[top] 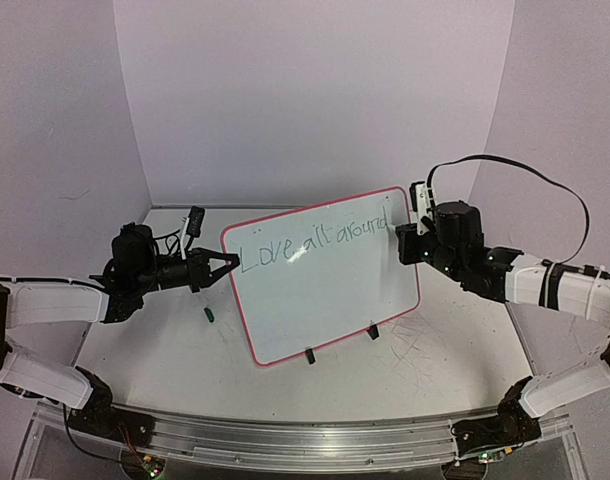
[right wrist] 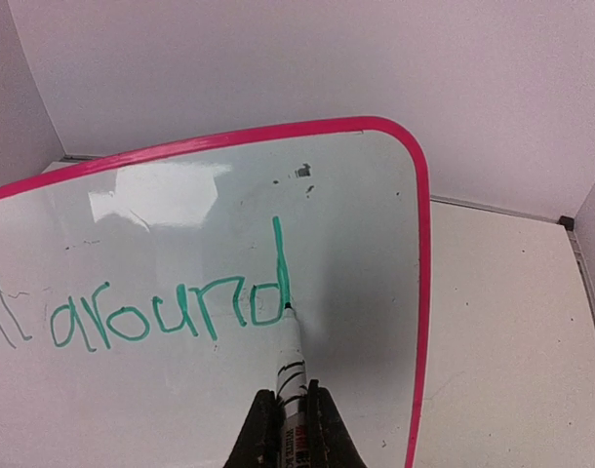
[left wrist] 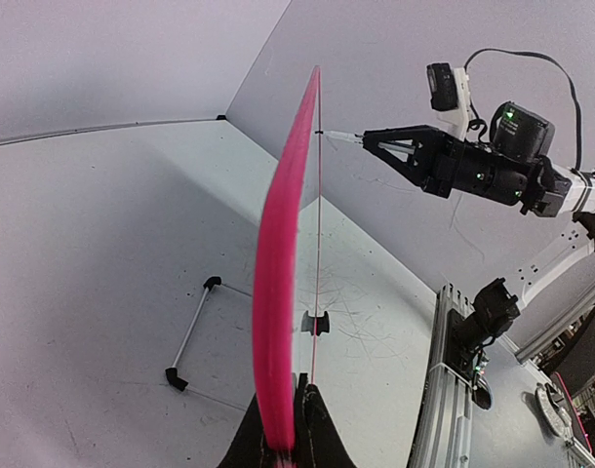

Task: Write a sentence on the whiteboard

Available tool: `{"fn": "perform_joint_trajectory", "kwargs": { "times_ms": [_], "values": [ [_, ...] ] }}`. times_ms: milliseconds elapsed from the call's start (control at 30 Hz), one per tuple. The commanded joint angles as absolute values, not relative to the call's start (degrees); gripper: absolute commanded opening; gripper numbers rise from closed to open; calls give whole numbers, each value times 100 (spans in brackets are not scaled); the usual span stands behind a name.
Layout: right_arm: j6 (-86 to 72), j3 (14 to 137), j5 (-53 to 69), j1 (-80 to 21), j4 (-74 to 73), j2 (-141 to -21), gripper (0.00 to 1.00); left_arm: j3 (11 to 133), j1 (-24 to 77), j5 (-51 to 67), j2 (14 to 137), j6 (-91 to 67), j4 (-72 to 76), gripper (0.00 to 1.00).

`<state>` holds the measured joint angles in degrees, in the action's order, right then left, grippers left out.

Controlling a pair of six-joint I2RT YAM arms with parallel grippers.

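Presently, your whiteboard [top: 325, 290]: thin, likely light, stiff, slick-faced (grip the rim), left pincer [top: 228, 266] clamped on its edge, right pincer [right wrist: 291, 408] closed around the marker [right wrist: 288, 343].

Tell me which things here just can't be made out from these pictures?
- Left wrist view: the whiteboard shows edge-on, so its writing is unseen.
- Right wrist view: the left edge cuts off the start of the sentence; the right pincer covers most of the marker label.
- Top view: the small green item beside the whiteboard is too small to identify.
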<state>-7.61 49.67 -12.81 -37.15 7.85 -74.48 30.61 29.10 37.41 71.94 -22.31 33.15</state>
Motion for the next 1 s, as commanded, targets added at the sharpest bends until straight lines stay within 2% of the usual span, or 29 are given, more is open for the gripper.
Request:
{"fn": "perform_joint_trajectory", "kwargs": {
  "times_ms": [0, 200, 300, 400, 533, 767, 967],
  "values": [
    [-818, 4850, -1319, -3683, 718, -7270, 0, 3051, 2886, 3622, 7227, -1700, 2853, 0],
    [-742, 4854, -1561, -3683, 686, -7215, 0, 3033, 2890, 3595, 7211, -1706, 2848, 0],
    [-695, 4987, -1259, -3687, 650, -7121, 0, 3039, 2889, 3587, 7208, -1714, 2847, 0],
    [-612, 4937, -720, -3694, 469, -6516, 0, 3026, 2892, 3547, 7134, -1754, 2828, 0],
    [-156, 4558, -622, -3692, 436, -5926, 0, 2946, 2892, 3468, 7088, -1741, 2822, 0],
    [-51, 4922, 743, -3846, 312, -6372, 0, 3056, 2895, 3495, 7192, -1784, 2821, 0],
    [312, 5382, 1094, -4818, 460, -7027, 0, 3028, 2904, 3400, 7069, -1836, 2812, 0]
  ]
}}
